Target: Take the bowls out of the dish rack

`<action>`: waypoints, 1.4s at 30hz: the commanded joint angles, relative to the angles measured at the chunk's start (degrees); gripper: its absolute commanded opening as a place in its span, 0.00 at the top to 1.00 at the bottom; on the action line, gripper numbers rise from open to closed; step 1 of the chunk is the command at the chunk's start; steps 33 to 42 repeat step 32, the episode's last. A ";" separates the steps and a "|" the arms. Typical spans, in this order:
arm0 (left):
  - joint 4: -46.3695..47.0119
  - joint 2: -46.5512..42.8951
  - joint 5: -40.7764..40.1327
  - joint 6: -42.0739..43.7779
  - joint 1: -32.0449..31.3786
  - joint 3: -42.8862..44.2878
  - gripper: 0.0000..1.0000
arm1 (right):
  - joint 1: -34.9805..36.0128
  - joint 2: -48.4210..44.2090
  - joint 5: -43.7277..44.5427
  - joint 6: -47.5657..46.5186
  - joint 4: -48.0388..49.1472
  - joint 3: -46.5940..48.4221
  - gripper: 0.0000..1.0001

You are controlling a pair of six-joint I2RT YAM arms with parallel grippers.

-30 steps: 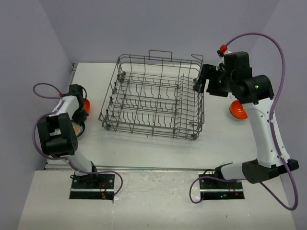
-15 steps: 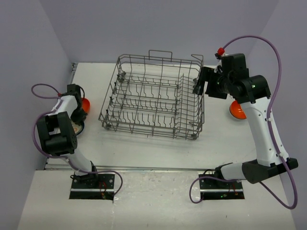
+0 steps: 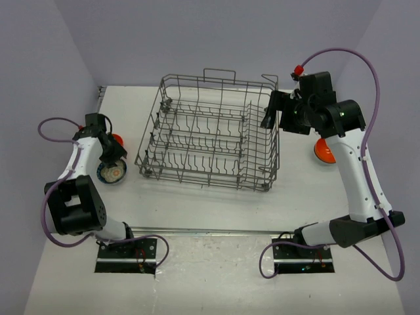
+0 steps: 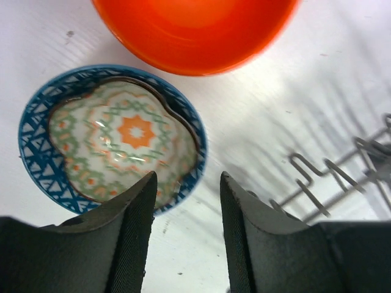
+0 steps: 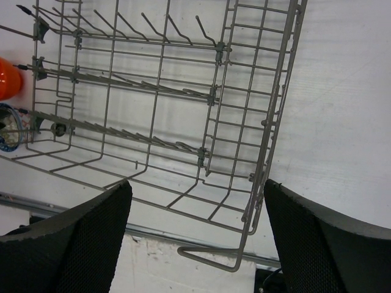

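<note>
The grey wire dish rack (image 3: 210,141) stands mid-table and I see no bowl in it. A blue-rimmed bowl with an orange-and-green patterned inside (image 3: 110,172) sits left of the rack, beside an orange bowl (image 3: 117,140). Both show in the left wrist view, the patterned bowl (image 4: 113,137) and the orange bowl (image 4: 195,30). My left gripper (image 3: 107,152) hangs open and empty just above them (image 4: 186,204). My right gripper (image 3: 270,115) is wide open and empty over the rack's right wall (image 5: 269,128). A second orange bowl (image 3: 324,151) sits right of the rack.
The rack's tines (image 4: 330,183) lie close to the right of the left gripper. The table's front edge strip (image 5: 153,235) shows below the rack's loop handle (image 5: 214,256). Lavender-grey walls close in the left, back and right sides.
My left gripper has drawn up and back off the patterned bowl, which now stands uncovered on the table. My right gripper has sunk slightly over the rack's right wall.
</note>
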 commanded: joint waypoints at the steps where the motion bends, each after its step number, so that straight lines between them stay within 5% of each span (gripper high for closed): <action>1: -0.94 -5.14 5.22 -2.49 -1.04 0.51 0.52 | 0.21 0.00 -1.17 -1.00 1.20 0.13 0.11; 11: -3.84 -8.84 2.58 -3.90 -1.13 1.74 0.46 | 0.30 0.52 -2.05 -1.27 0.67 2.50 0.02; 19: -0.51 -11.92 9.70 -5.13 -3.67 7.44 0.45 | 1.35 -0.62 -3.54 -2.24 3.04 -0.30 0.01; 28: 1.87 -10.69 11.29 -1.88 -11.41 22.47 0.35 | 2.59 -2.46 -3.19 -3.29 5.68 -2.86 0.01; 32: 2.57 -10.07 13.21 -2.49 -12.29 25.21 0.15 | 3.29 -3.34 -3.36 -3.99 5.51 -3.30 0.01; 42: 2.57 -10.07 13.21 -2.49 -12.29 25.21 0.15 | 3.29 -3.34 -3.36 -3.99 5.51 -3.30 0.01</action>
